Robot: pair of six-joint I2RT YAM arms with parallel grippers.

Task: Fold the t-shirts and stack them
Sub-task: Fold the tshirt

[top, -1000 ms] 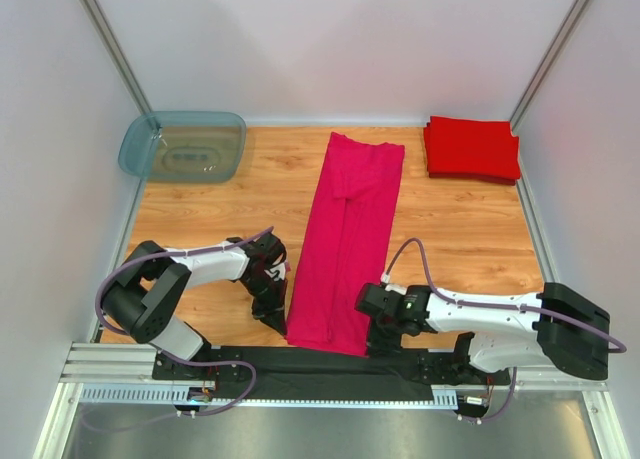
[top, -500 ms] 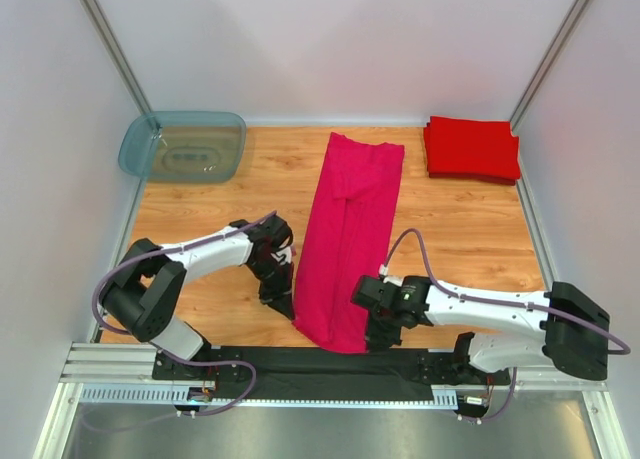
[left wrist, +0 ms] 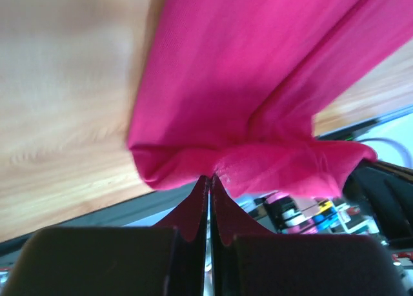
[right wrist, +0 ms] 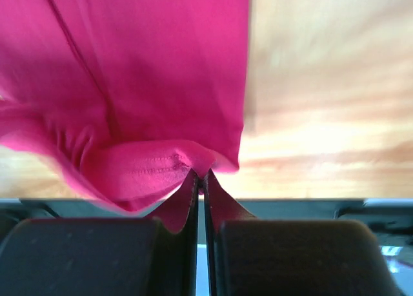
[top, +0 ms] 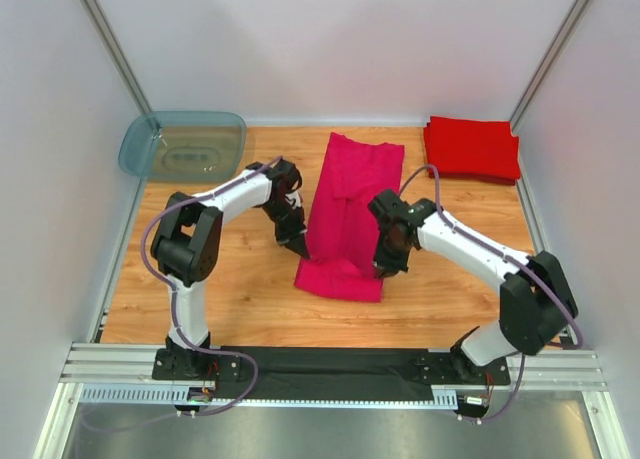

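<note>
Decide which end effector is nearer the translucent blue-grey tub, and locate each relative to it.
Left. The left end effector, gripping the magenta t-shirt at its left edge, sits right of the tub, toward the near side. The right end effector grips the opposite edge, farther right.

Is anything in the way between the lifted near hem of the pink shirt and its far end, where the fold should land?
Nothing visible. The left gripper and right gripper hold the hem over the magenta shirt, above its own bare cloth; the red stack and tub sit off in the far corners.
</note>
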